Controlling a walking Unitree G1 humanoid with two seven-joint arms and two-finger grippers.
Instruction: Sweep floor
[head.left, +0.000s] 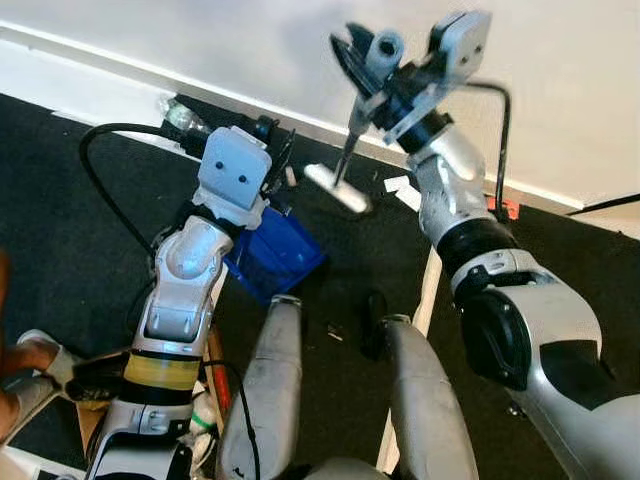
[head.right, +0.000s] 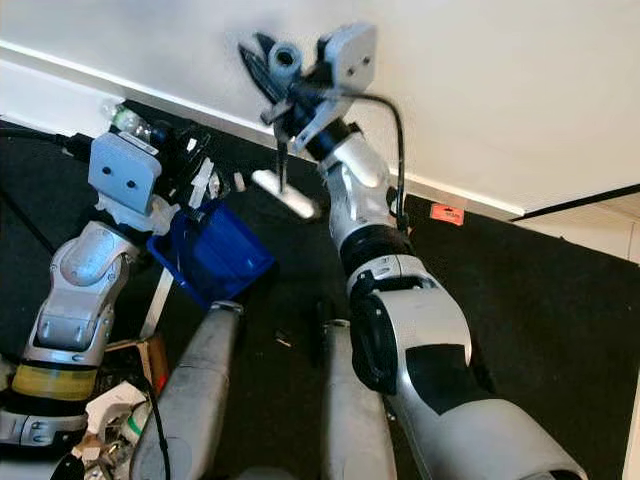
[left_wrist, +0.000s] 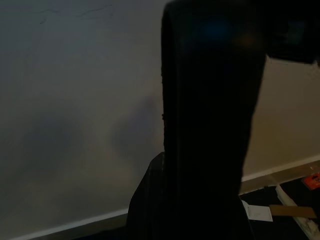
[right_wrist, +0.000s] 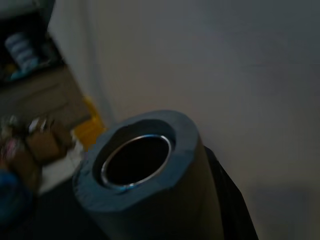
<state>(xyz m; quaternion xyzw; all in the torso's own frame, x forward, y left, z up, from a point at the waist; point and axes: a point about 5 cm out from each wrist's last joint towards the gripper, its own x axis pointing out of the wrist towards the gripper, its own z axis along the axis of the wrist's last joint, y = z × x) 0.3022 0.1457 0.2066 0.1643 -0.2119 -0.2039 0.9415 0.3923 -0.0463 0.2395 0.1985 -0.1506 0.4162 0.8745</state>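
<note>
Sweeping well means the right gripper (head.left: 375, 50), clamped round the broom handle (head.left: 385, 48), drags scraps (head.left: 400, 186) toward the blue dustpan (head.left: 275, 255) the left gripper (head.left: 262, 135) grips.

A white wall (head.left: 250, 40) with a white skirting board (head.left: 90, 55) ran along the far edge of a dark carpeted floor (head.right: 520, 300). A clear plastic bottle (head.left: 180, 115) lay at the foot of the skirting, a small red-orange tag (head.right: 447, 212) lay on the floor further along it, and a white scrap of paper (head.left: 402, 186) lay near the wall. A black cable (head.left: 95, 170) looped above the carpet, and a person's feet (head.left: 20, 355) showed at the left edge of the left head view.
</note>
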